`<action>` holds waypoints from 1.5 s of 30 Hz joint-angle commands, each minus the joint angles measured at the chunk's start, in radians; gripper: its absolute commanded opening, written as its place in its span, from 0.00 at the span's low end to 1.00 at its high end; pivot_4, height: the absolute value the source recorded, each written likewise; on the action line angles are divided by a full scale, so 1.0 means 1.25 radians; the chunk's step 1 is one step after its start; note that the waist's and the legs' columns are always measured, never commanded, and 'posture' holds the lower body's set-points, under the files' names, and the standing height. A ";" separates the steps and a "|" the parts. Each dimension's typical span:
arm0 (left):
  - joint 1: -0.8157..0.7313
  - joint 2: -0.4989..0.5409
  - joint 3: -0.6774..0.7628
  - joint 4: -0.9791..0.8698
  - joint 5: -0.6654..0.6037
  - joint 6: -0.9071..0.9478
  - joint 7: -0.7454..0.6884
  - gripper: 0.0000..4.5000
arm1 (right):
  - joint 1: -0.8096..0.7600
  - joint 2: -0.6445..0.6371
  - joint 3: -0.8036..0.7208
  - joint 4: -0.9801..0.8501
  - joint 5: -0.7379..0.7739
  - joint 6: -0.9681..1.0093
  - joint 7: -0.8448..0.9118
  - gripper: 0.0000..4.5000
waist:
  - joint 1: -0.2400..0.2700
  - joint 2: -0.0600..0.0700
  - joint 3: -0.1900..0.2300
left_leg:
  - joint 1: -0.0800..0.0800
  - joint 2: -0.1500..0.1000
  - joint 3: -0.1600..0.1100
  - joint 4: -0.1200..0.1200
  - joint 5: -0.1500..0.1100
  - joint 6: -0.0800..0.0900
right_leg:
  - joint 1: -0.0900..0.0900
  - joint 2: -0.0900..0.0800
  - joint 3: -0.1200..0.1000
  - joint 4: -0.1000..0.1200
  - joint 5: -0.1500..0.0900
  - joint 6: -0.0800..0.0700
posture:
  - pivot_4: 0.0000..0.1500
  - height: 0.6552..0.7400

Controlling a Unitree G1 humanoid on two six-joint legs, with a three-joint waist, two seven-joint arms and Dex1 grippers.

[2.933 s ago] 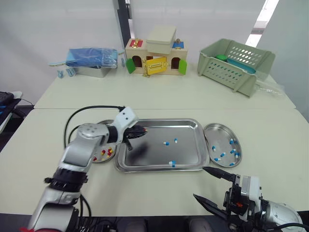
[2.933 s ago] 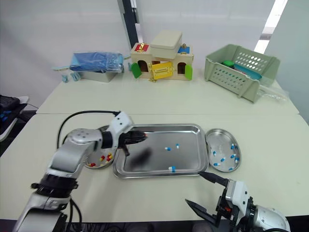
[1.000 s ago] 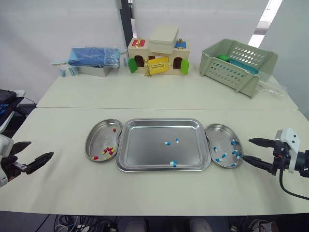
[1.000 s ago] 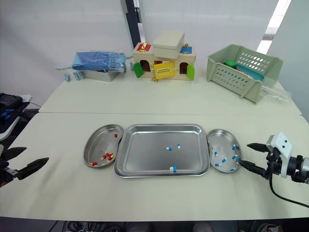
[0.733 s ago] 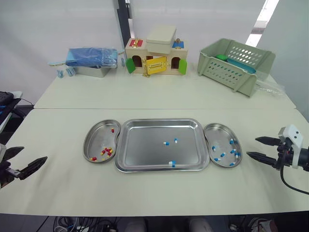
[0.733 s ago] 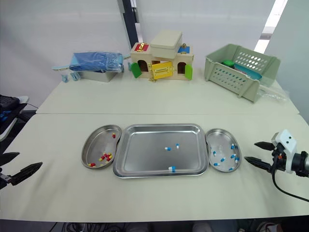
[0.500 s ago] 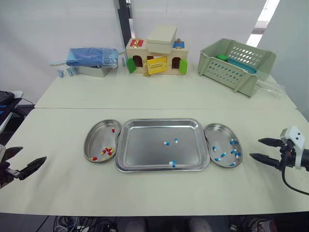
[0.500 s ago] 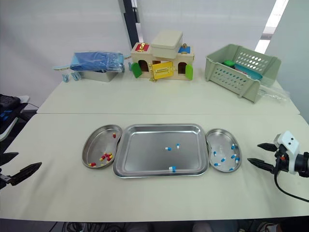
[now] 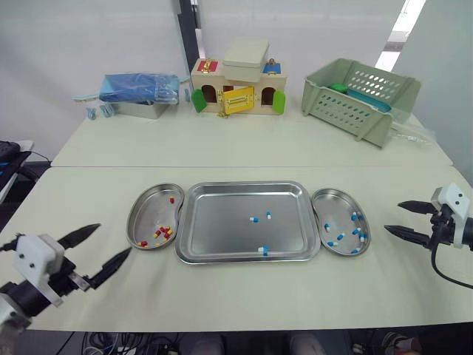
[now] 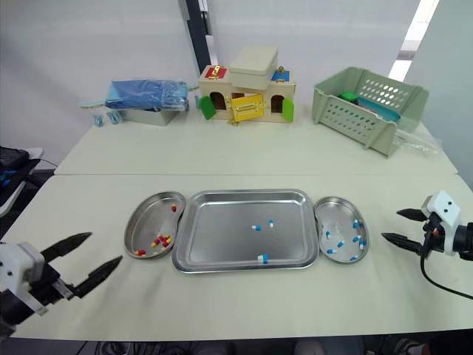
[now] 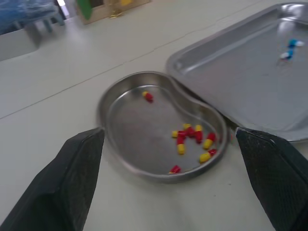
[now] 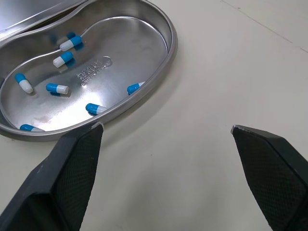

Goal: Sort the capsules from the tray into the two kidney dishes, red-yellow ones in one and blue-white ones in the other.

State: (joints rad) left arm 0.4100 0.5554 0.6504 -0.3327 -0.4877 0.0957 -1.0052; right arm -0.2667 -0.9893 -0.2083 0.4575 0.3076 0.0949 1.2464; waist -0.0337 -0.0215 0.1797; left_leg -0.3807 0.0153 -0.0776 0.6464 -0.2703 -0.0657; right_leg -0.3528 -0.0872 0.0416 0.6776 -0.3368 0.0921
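Reference: clock directions are read in the head views with the tray (image 9: pixel 214 225) as the dial centre, 12 o'clock pointing away from the robot.
Counter (image 9: pixel 222 148): pale surface carrying all the items.
Tray: rectangular steel tray, lying flat at the middle of the counter's near half.
Unsorted capsules (image 9: pixel 253 219): four blue-white pieces lie in the tray. Two sit near its centre, just beside each other, and the other two lie together at 6 o'clock by the near rim.
Left kidney dish (image 9: pixel 144 214): at 9 o'clock, its rim just beside the tray's edge.
Red-yellow capsules (image 9: pixel 160 233): several lie in the left kidney dish, most of them clustered toward its near end and one apart toward the far end.
Right kidney dish (image 9: pixel 329 211): at 3 o'clock, its rim just beside the tray.
Blue-white capsules (image 9: pixel 355 233): several lie scattered in the right kidney dish.
Left hand (image 9: pixel 112 239): at 8 o'clock, above the counter and near the left kidney dish. Its fingers (image 11: pixel 62 183) are spread wide and hold nothing, and the wrist view frames that dish between them.
Right hand (image 9: pixel 392 217): at 3 o'clock, beyond the right kidney dish and near it. Its fingers (image 12: pixel 62 178) are spread apart and hold nothing.
Background, 10 to 2 o'clock: a metal box (image 9: pixel 140 107) with a blue bundle, a toy house (image 9: pixel 236 89) and a green basket (image 9: pixel 358 92) stand along the far side of the counter.
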 commanded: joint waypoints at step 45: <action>0.157 -0.152 -0.302 0.020 -0.086 -0.351 -0.108 1.00 | -0.347 0.350 0.485 -0.588 0.028 0.605 -0.335 0.87 | 0.003 0.002 -0.001 | -0.002 -0.001 -0.003 0.000 0.000 0.000 | -0.001 0.000 -0.001 -0.002 0.000 0.000 | 1.00 1.00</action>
State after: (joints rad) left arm 0.5968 0.3544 0.2681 -0.2904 -0.5763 -0.3323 -1.1440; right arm -0.6893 -0.5540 0.3799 -0.2793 0.3773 0.8612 0.8497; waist -0.0301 -0.0191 0.1783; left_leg -0.3833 0.0143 -0.0811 0.6461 -0.2705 -0.0654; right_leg -0.3543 -0.0869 0.0396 0.6746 -0.3365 0.0926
